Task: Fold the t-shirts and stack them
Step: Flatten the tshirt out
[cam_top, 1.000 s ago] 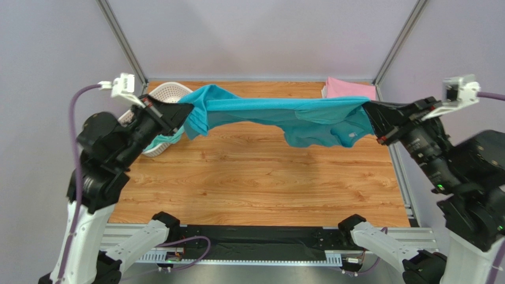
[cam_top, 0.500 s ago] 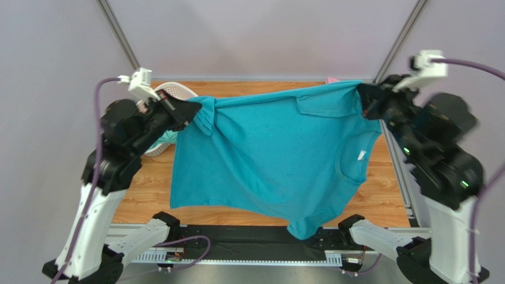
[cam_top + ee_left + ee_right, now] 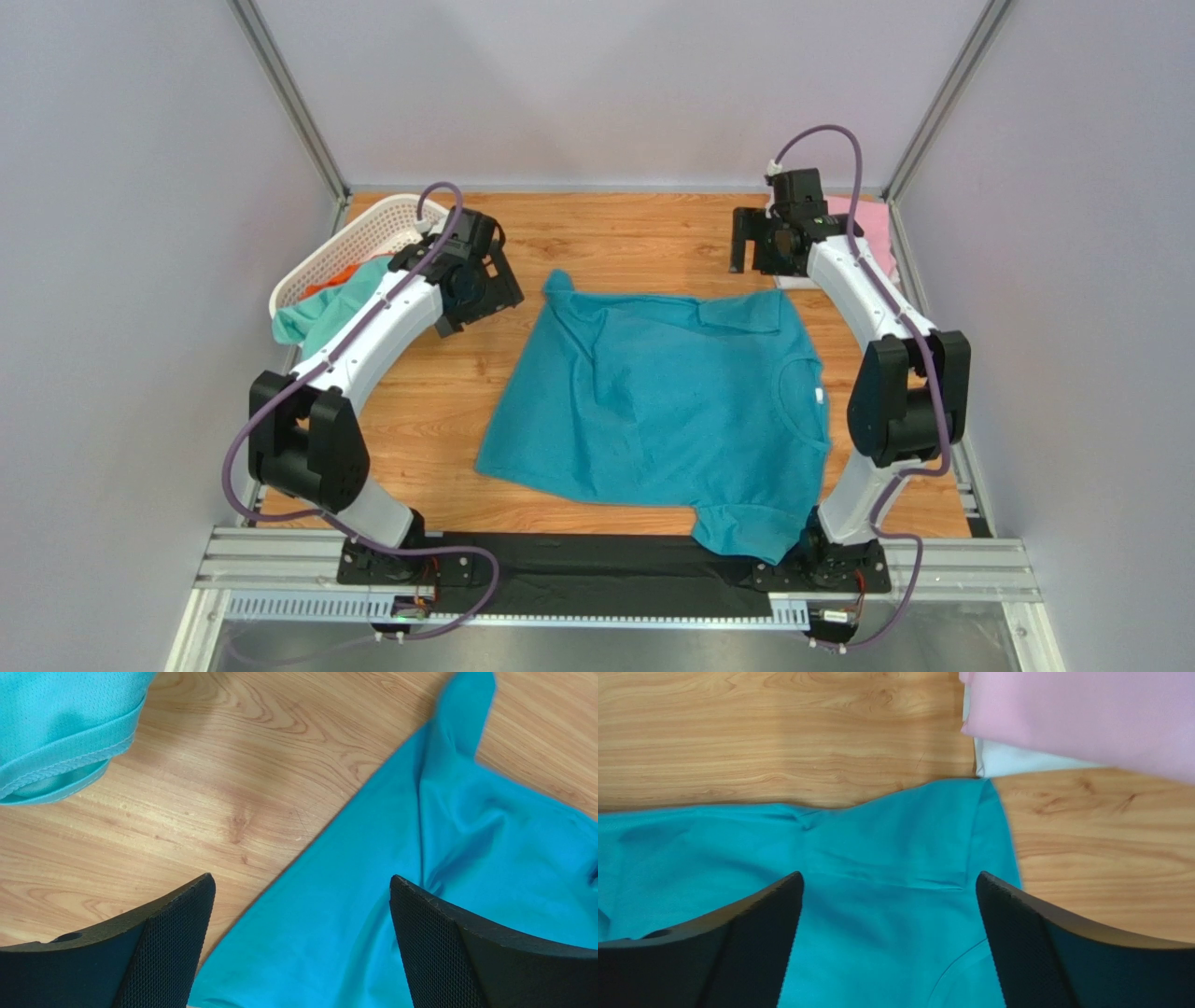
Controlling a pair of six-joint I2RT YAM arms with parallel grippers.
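Observation:
A teal-blue t-shirt (image 3: 659,399) lies spread on the wooden table, its collar and white label (image 3: 818,398) to the right and one sleeve hanging over the near edge. My left gripper (image 3: 488,294) hovers open to the left of its far left corner (image 3: 421,903), with nothing between the fingers (image 3: 161,945). My right gripper (image 3: 746,252) is open above the far right sleeve (image 3: 892,847). A folded pink t-shirt (image 3: 1088,714) lies on a white one (image 3: 1018,759) at the back right. A mint-green t-shirt (image 3: 316,311) and an orange one (image 3: 331,279) sit in the basket.
A white lattice basket (image 3: 368,231) stands at the back left, the mint-green cloth (image 3: 56,728) spilling over its side. The pink pile (image 3: 873,220) sits in the back right corner. Metal frame posts rise at both back corners.
Both grippers opened and let go of the teal-blue t-shirt, which dropped from hanging stretched between them to lying on the table. Both arms came down low at the far side.

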